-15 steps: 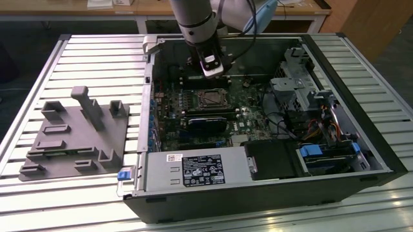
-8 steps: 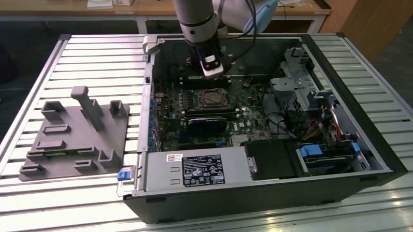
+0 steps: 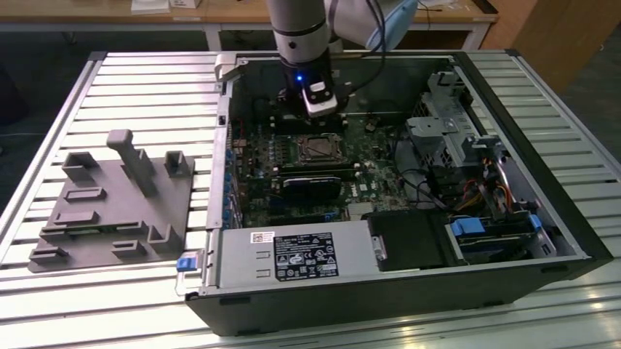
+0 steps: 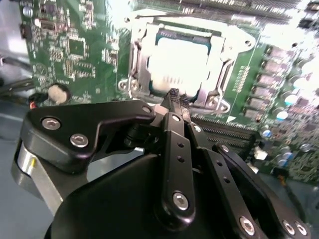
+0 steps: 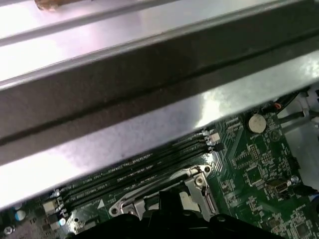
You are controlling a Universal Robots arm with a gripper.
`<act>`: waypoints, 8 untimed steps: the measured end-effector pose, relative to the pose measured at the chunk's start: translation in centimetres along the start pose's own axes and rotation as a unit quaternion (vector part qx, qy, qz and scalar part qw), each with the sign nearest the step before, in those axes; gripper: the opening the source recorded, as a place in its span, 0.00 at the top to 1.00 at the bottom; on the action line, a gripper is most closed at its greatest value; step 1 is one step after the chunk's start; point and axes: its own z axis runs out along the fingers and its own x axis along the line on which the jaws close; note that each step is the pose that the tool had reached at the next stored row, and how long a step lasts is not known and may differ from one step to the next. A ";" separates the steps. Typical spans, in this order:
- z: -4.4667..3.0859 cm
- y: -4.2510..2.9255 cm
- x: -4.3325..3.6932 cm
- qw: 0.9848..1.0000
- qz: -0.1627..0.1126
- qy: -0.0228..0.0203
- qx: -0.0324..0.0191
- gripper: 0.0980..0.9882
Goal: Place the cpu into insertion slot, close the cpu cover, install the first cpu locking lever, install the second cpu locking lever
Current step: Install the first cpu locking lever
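Note:
The cpu (image 4: pixel 179 62) lies flat in the insertion slot (image 3: pixel 318 148) on the green motherboard, its silver top showing bright. The cpu cover (image 4: pixel 137 55) is down around it, framing the chip through its square window. My gripper (image 4: pixel 174 95) is shut with its black fingertips pressed together and nothing between them, right at the cover's near edge. In the exterior view the gripper (image 3: pixel 313 109) hangs inside the open computer case, just behind the slot. I cannot tell how the locking levers stand.
A grey fixture block (image 3: pixel 107 211) lies on the slatted table at the exterior view's left. The power supply (image 3: pixel 291 254) and drive cage (image 3: pixel 456 138) crowd the case. Long memory slots (image 5: pixel 144 164) and the case wall (image 5: pixel 149 99) run close beside the socket.

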 end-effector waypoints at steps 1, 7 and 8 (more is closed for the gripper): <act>0.01 -0.02 -0.04 1.000 -0.001 0.000 0.005 0.99; 0.01 -0.53 -0.28 1.000 -0.004 -0.001 0.023 0.99; 0.01 -0.63 -0.32 1.000 -0.004 -0.001 0.024 0.99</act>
